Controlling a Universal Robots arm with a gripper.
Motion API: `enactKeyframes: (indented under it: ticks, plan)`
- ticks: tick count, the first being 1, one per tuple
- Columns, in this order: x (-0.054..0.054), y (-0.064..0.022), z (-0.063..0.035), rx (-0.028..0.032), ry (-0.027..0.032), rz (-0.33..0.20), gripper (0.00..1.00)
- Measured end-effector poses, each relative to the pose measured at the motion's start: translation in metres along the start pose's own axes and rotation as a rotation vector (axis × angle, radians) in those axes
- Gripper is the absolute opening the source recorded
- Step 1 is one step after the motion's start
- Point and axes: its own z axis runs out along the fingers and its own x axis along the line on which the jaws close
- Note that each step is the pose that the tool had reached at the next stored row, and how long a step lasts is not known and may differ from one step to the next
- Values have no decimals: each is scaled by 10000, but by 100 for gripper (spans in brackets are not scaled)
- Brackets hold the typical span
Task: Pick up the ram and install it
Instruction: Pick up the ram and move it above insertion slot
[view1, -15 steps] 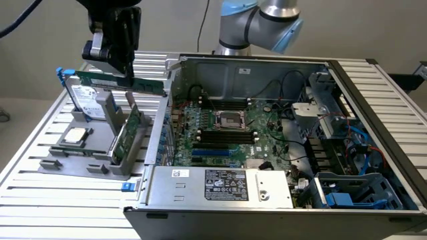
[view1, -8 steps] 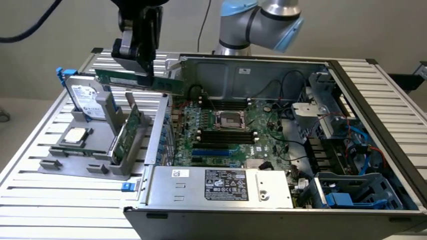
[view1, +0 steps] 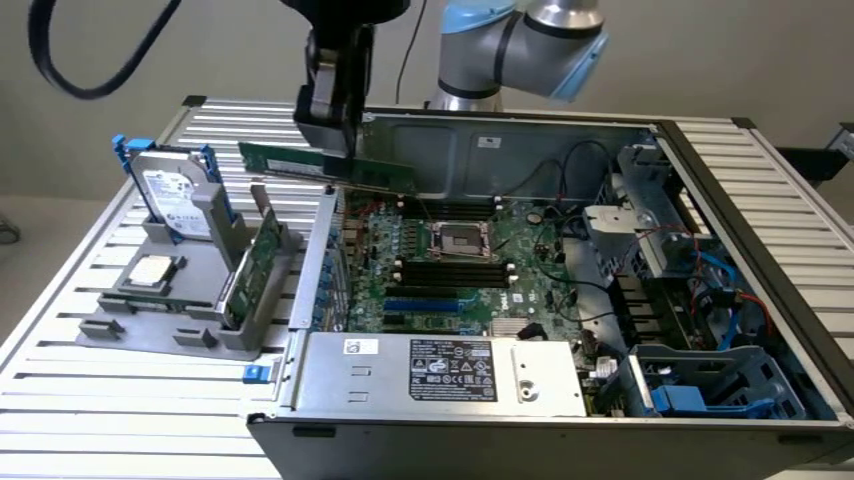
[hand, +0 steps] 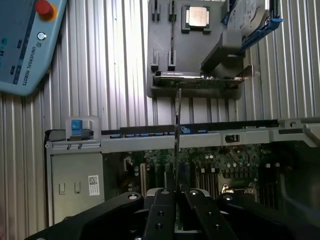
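Jaws closed on the ram (view1: 320, 167), pinching it near its mid-length; gripper (view1: 350, 150) hangs above the case's wall at the exterior view's left. Ram is in the air, long edge roughly level, clear of the motherboard (view1: 534, 285) below. In wrist view the ram (hand: 177, 125) shows edge-on as a thin line running out from btwn the fingers (hand: 161, 207). Black slots (view1: 454, 270) lie near the CPU socket, well below the stick. PSU (view1: 441, 370) sits at the case's front. Gray holder (view1: 160, 325) beside the case carries the hard drive (view1: 171, 192), expansion card (view1: 254, 265) upright, and a CPU (view1: 150, 270). Teach pendant (hand: 25, 45) lies on the slatted table (view1: 107, 400).
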Motion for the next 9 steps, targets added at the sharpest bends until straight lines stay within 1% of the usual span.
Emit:
enactKeyframes:
  ticks: [6,9]
  plan:
    - [-17,-276,5,-1,3,-8,14]
    - [-30,-391,39,-3,14,-45,14]
